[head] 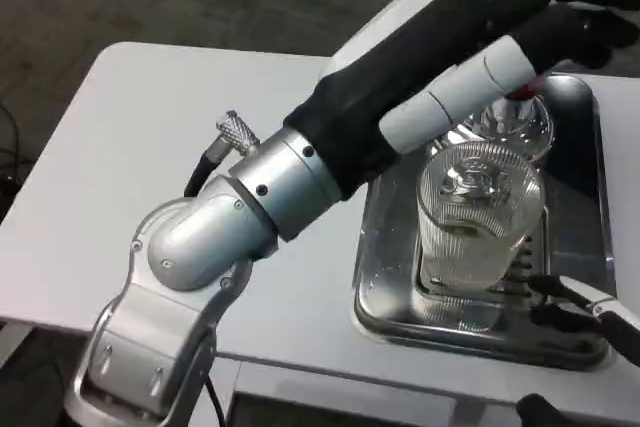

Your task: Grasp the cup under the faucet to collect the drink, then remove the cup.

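Observation:
A clear ribbed glass cup (478, 217) stands upright on the metal tray (378, 247), right under the chrome faucet (523, 125). My left hand (520, 22) reaches across from the left and grips the faucet's red lever (526, 93), covering all of it but a sliver of red. The cup holds a little pale liquid at its bottom. My right hand (590, 309) lies at the lower right, fingers apart and empty, a short way from the cup's base without touching it.
My left forearm (260, 197) slants across the middle of the white table (120, 167) and hides the tray's far left corner. The tray's grille lies under the cup. The table's front edge runs close below the tray.

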